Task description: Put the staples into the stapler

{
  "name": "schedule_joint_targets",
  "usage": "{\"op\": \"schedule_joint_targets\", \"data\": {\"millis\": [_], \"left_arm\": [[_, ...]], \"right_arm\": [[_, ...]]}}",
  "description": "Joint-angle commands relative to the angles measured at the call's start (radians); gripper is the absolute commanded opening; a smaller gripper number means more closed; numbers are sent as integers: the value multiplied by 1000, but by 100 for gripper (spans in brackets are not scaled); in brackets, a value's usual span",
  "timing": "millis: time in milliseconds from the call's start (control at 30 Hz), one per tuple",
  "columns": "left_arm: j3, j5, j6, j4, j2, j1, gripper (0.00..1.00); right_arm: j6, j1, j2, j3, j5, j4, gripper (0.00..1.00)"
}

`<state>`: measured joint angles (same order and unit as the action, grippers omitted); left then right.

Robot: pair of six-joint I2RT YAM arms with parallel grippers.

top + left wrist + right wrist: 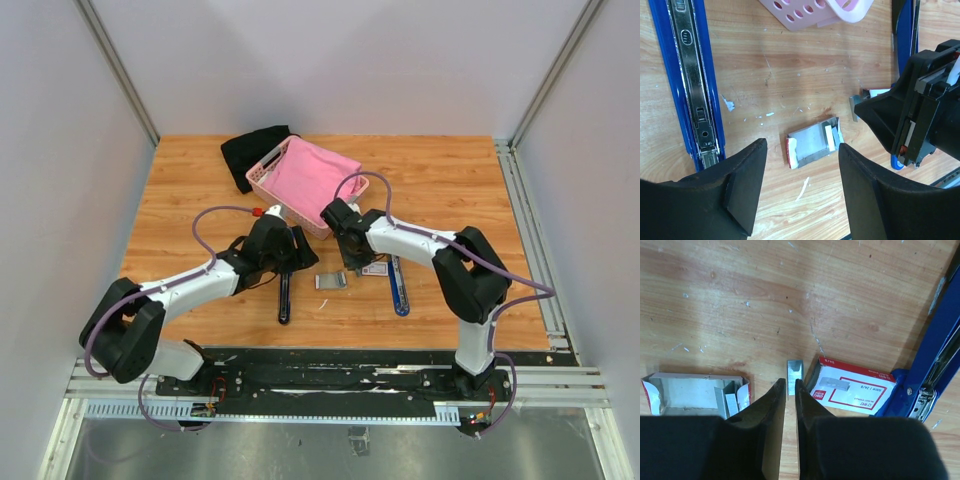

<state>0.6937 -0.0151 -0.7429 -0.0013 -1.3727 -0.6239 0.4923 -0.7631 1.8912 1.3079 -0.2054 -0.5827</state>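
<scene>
Left wrist: the left gripper (802, 150) hangs spread over the opened tray (812, 145), touching nothing. Right wrist: the right gripper (790, 384), nearly pressed together, meets the staples (794, 371) just left of the carton (852, 387), probably to pinch them, though I cannot tell if they are gripped. Overhead, the opened stapler (398, 285) lies just right, ready for loading.

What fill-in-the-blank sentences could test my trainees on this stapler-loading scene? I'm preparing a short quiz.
The basket is ___.
The white carton has ___ print.
The staples sit at the tips of the tool on the ___ arm.
Missing: pink; red; right.
</scene>
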Motion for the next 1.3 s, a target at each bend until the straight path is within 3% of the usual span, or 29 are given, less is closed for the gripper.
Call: {"op": "schedule_joint_targets", "data": {"millis": [0,400,567,700,800,1000,1167,1267], "left_arm": [[-9,-36,14,21,25,4,64],[-6,-39,13,12,27,6,64],[-17,-45,11,16,57,6,65],[-45,-32,-7,27,120,16,68],[-60,1,-27,21,202,29,71],[-67,128,-54,41,387,32,80],[-28,296,-80,160,462,32,84],[15,371,-89,236,464,32,86]], "right_arm": [[-18,-8,28,45,-27,-29,14],[-21,-8,65,61,-15,-29,12],[-9,7,72,58,17,-29,1],[-3,34,7,51,63,-28,1],[1,69,-95,31,157,-8,1],[-38,156,-322,8,513,46,0],[-35,200,-483,45,759,95,0],[48,205,-565,23,864,220,0]]}}
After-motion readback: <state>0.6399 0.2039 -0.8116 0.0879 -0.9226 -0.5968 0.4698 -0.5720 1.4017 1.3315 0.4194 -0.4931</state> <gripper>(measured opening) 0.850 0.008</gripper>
